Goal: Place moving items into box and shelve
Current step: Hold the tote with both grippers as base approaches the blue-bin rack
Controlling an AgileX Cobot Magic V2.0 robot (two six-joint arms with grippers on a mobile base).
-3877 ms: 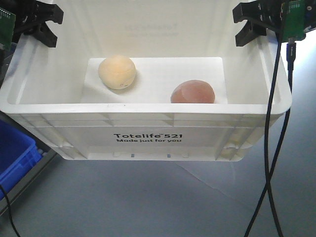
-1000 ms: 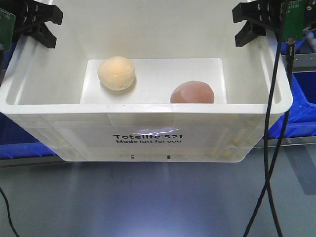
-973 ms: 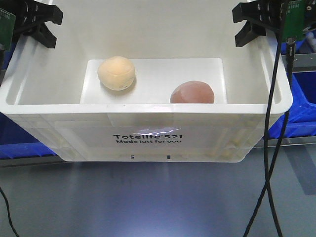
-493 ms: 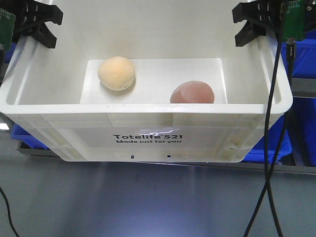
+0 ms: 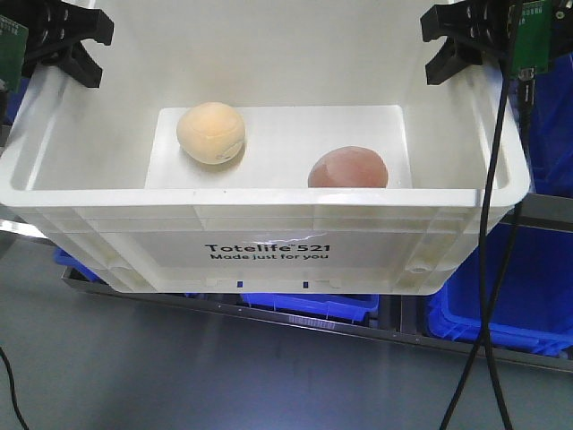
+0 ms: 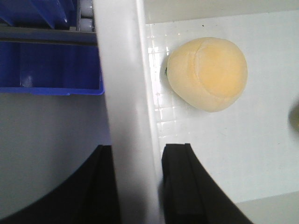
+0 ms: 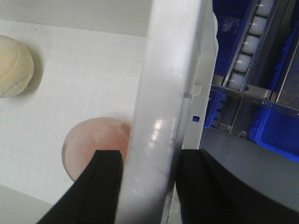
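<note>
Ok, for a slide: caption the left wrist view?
Left gripper clamps the wall of the white crate; cream ball inside, blue bin outside.

Setting: warehouse or stockroom-type storage area. Evidence: blue plastic bins (image 5: 501, 296) stand side by side on a metal rack rail (image 5: 295, 315). The right wrist view shows a track of white rollers (image 7: 247, 60) beside the bins, as on flow shelving. Smooth grey floor (image 5: 179, 376) on the near side.

The front camera is looking steeply down into the crate (image 5: 269, 215) from close by. Each wrist camera is looking along its own jaws, very near the wall between them. All three are sharing the crate floor beyond the jaws.
</note>
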